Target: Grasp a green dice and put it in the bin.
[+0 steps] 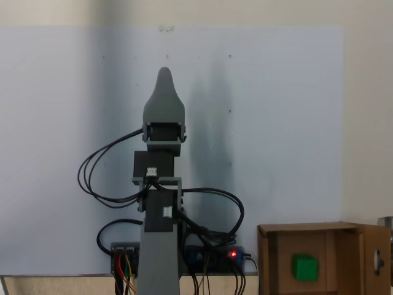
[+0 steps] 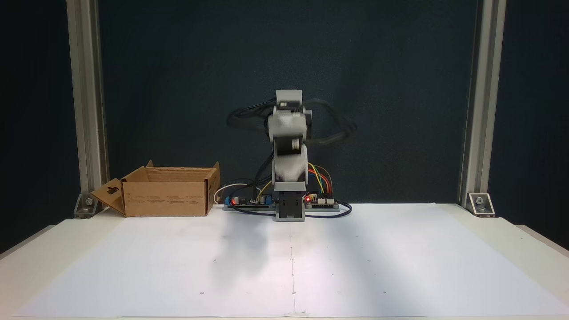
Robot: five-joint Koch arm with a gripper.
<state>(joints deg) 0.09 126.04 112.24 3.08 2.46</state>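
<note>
The green dice [image 1: 304, 268] lies inside the bin [image 1: 268, 258], a brown cardboard box at the lower right of a fixed view. The other fixed view has the bin [image 2: 166, 198] at the left back of the table, flaps upright, its inside hidden. My gripper [image 1: 164, 74] hangs over the white sheet, well left of the bin and apart from it. There it shows as one tapered grey jaw with a single tip. From the front the gripper [image 2: 288, 129] is raised on the folded arm and blurred. Nothing is seen held in it.
Controller boards with coloured wires and red lights [image 2: 319, 200] sit beside the arm's base [image 2: 290, 209]. Black cables [image 1: 215, 209] loop around the arm. Aluminium posts [image 2: 86, 111] [image 2: 478, 111] stand at the back corners. A white sheet [image 2: 355, 266] covers the table.
</note>
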